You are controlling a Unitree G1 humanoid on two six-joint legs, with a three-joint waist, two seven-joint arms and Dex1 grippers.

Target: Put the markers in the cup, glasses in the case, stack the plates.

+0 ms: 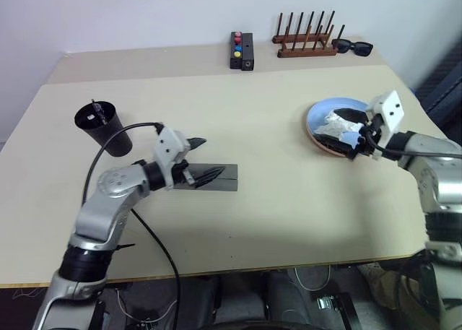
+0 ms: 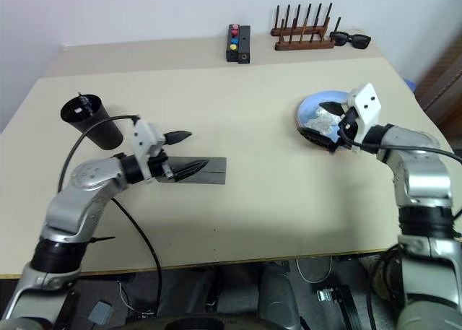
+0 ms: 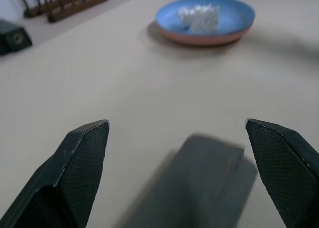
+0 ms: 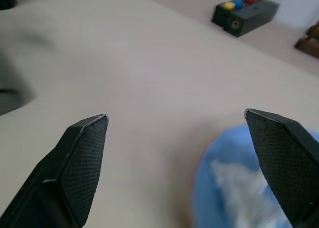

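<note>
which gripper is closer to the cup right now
Left. The left gripper hangs open over the case, not far from the cup; the right gripper is open across the table by the stacked plates.

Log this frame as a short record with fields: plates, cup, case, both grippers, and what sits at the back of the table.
plates: blue plate stacked on pink plate, right side of table
cup: black cup at left, markers inside
case: grey case shut, flat on table, mid-left
left gripper: jaws open, empty, over the case
right gripper: jaws open, empty, over the plates
back of table: button box, wooden rack, sunglasses
</note>
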